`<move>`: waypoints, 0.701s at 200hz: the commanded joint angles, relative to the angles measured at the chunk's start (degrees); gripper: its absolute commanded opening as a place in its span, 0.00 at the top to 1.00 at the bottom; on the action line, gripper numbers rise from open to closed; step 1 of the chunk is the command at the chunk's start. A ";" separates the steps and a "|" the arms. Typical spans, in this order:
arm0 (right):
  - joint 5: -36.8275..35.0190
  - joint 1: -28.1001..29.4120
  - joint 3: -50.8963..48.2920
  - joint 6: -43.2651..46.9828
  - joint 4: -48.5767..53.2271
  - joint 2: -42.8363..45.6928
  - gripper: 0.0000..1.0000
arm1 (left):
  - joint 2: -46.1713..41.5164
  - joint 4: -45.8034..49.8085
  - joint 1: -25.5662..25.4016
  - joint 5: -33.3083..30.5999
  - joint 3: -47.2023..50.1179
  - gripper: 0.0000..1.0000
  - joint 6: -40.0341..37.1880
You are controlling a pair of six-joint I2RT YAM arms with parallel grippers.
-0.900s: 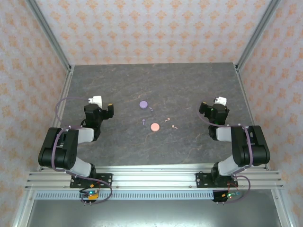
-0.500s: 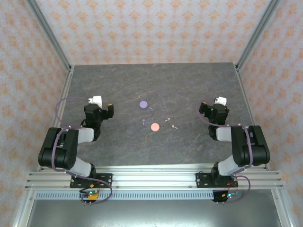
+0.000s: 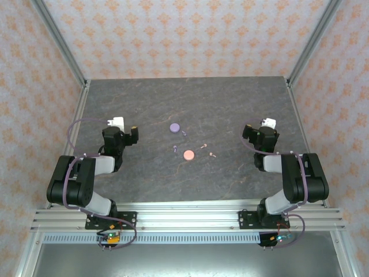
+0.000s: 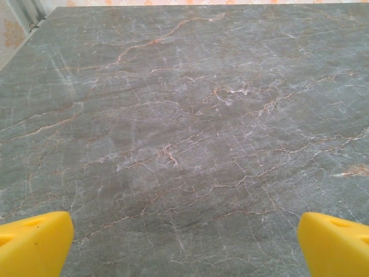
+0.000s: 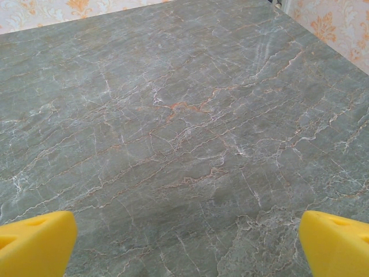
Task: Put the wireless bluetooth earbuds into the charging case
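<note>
Marble table (image 3: 230, 104), left gripper (image 4: 184, 245) and right gripper (image 5: 184, 245) sit at opposite sides with jaws wide open over bare tabletop, lilac case (image 3: 174, 127) and pink case (image 3: 188, 154) mid-table, lilac earbuds (image 3: 184, 133) and pink earbuds (image 3: 203, 145) lie loose just beside them.

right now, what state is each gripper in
Left gripper: open, holding nothing, over the grey veined stone tabletop.
Right gripper: open, holding nothing.
</note>
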State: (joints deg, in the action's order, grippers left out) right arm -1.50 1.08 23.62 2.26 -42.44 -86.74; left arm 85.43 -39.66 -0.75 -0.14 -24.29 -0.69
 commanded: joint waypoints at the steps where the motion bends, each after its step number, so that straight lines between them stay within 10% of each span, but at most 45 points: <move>1: -1.49 0.31 1.57 -0.12 2.32 2.52 0.01 | -3.52 5.03 -0.39 -6.60 -3.03 0.00 2.57; 78: 0.38 1.73 19.11 -13.24 53.98 14.81 0.01 | -23.36 46.83 -1.07 4.92 -15.44 0.00 12.63; 140: 17.06 6.45 21.75 -20.92 66.18 18.62 0.01 | -25.57 63.12 -10.20 15.30 -20.22 0.00 25.81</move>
State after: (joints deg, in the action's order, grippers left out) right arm 5.74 6.04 43.20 -14.85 14.37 -68.97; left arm 59.13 12.43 -7.77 8.88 -42.33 17.61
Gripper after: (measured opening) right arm 0.993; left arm 0.998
